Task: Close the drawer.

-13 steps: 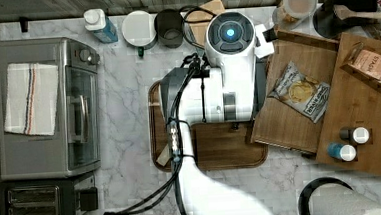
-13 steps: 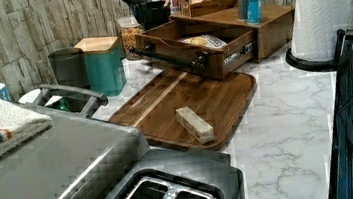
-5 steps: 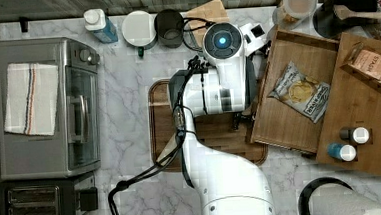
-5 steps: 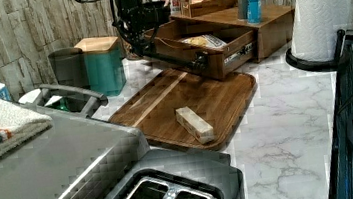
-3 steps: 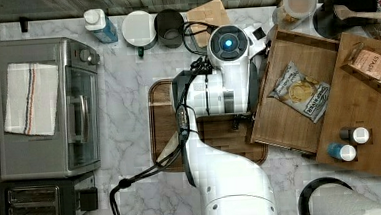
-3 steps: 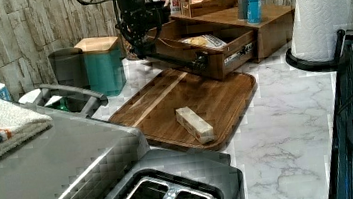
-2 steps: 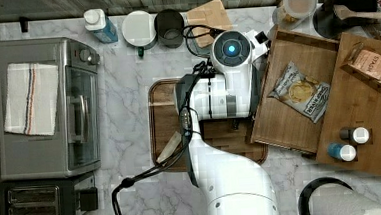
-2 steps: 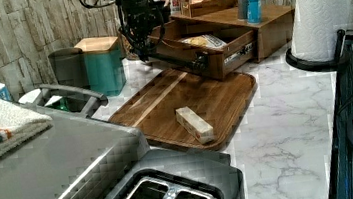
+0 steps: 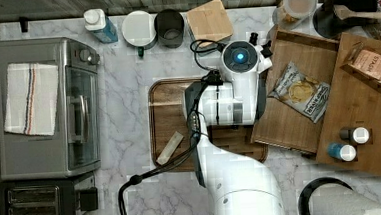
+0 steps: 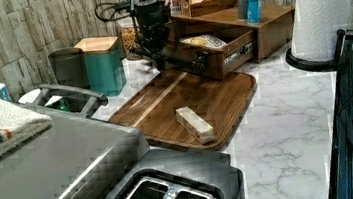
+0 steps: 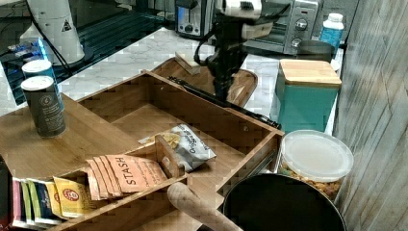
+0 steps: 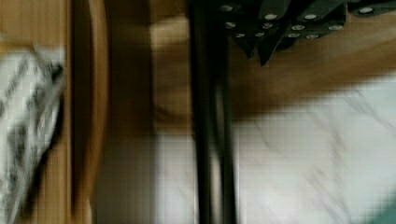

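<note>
The jaws were nearly closed; they hung at the drawer's front. The drawer lay pulled out right of centre in the top view, a snack bag inside, overlapping the tray on the marble desk.

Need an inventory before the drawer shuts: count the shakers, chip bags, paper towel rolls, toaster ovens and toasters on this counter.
Shakers: 2
Chip bag: 1
Paper towel roll: 1
Toaster oven: 1
Toaster: 1
Total: 6
</note>
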Controlling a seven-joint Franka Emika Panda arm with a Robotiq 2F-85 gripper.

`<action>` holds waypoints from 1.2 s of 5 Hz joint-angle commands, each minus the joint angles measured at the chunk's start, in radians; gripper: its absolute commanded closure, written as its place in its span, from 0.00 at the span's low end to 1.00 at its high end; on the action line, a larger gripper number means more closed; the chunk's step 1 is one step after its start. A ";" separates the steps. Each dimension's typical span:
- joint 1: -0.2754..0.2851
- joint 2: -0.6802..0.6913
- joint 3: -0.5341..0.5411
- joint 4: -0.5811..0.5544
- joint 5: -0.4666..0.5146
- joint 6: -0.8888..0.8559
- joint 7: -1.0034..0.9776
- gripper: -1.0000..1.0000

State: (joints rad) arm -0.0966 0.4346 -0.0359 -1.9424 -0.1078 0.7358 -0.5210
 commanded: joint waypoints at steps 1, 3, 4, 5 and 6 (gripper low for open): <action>-0.095 -0.003 -0.036 0.141 -0.018 -0.021 -0.128 1.00; -0.194 -0.007 -0.057 0.217 -0.023 -0.034 -0.314 1.00; -0.253 0.022 -0.064 0.237 0.056 0.064 -0.401 1.00; -0.293 0.078 -0.075 0.358 0.086 -0.041 -0.467 1.00; -0.340 0.119 -0.083 0.394 0.147 -0.051 -0.463 1.00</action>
State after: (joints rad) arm -0.3013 0.5303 -0.0323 -1.7588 0.0376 0.6333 -0.9482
